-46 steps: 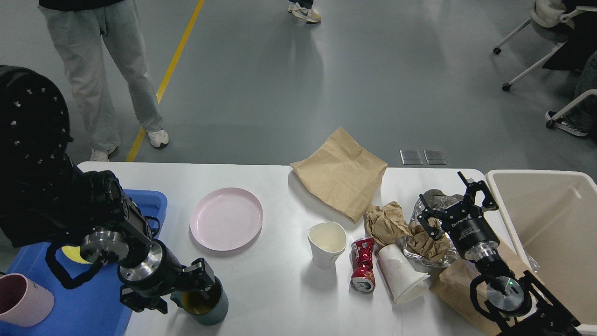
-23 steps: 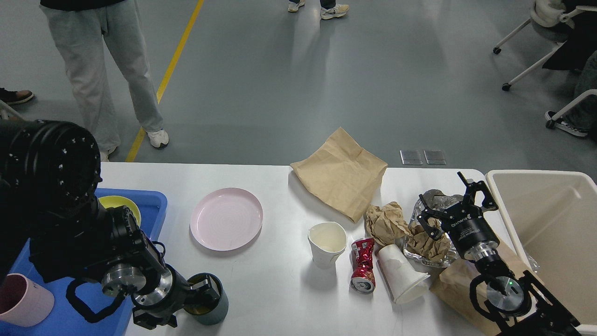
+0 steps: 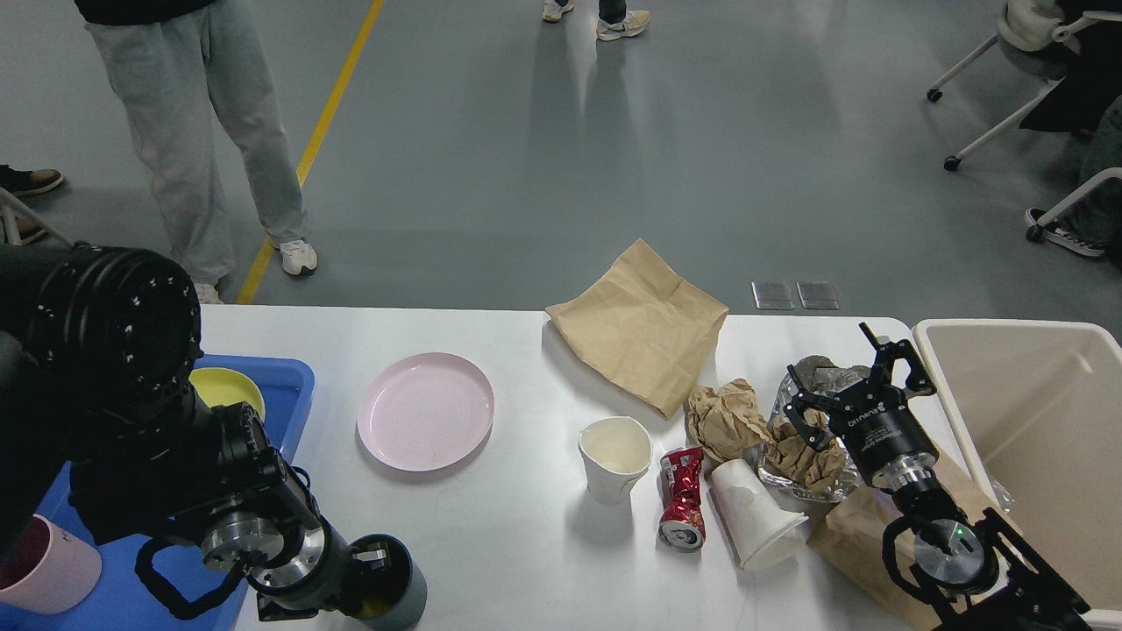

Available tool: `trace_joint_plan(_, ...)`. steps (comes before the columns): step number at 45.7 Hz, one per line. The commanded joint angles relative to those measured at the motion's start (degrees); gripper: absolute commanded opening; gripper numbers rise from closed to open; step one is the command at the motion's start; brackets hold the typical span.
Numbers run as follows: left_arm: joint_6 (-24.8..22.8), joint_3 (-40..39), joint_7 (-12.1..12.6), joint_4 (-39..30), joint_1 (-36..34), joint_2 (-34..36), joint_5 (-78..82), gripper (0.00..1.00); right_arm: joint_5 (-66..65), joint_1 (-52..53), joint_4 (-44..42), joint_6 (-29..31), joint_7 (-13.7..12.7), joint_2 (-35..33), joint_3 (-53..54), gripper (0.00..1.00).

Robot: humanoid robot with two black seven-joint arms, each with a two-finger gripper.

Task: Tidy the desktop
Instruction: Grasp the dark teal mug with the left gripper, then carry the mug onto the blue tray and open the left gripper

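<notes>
The white desktop (image 3: 526, 543) holds a pink plate (image 3: 425, 410), a flat brown paper bag (image 3: 640, 324), an upright white paper cup (image 3: 615, 456), a crushed red can (image 3: 682, 495), a paper cup on its side (image 3: 754, 513), crumpled brown paper (image 3: 723, 416) and foil with more crumpled paper (image 3: 802, 447). My left gripper (image 3: 377, 570) is shut on the rim of a dark grey-green cup (image 3: 399, 592) at the front edge, one finger inside it. My right gripper (image 3: 846, 372) is open and empty, above the foil heap.
A blue tray (image 3: 280, 386) at the left holds a yellow bowl (image 3: 223, 386) and a pink mug (image 3: 44, 574). A beige bin (image 3: 1043, 421) stands off the table's right end. Another brown bag (image 3: 855, 526) lies under my right arm. People stand beyond the table.
My left arm has moved down, closing its gripper on the dark cup's rim and uncovering the yellow bowl. My right arm has not moved.
</notes>
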Motion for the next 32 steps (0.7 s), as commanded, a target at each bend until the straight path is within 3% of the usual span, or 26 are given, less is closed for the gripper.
trace_joint_plan(1, 0.1, 0.1, 0.1, -0.1, -0.2, 0.1, -0.1, 0.0, 0.0, 0.0, 0.0, 0.0, 0.0, 0.0, 0.0, 1.0)
trace_joint_plan(7, -0.7, 0.1, 0.3, -0.5, -1.1, 0.8, 0.1, 0.0, 0.0, 0.0, 0.0, 0.0, 0.0, 0.0, 0.0, 1.0)
trace_joint_plan(16, -6.8, 1.4, 3.4, -3.7, -8.1, 3.1, 0.1, 0.0, 0.0, 0.0, 0.0, 0.0, 0.0, 0.0, 0.0, 1.0)
trace_joint_plan(25, -11.9, 5.1, 3.5, -12.4, -26.0, 5.2, 3.3, 0.0, 0.0, 0.0, 0.0, 0.0, 0.0, 0.0, 0.0, 1.0)
trace_joint_plan(32, -25.3, 7.9, 3.4, -13.6, -43.0, 6.4, 8.5, 0.0, -0.1, 0.0, 0.0, 0.0, 0.0, 0.0, 0.0, 1.0)
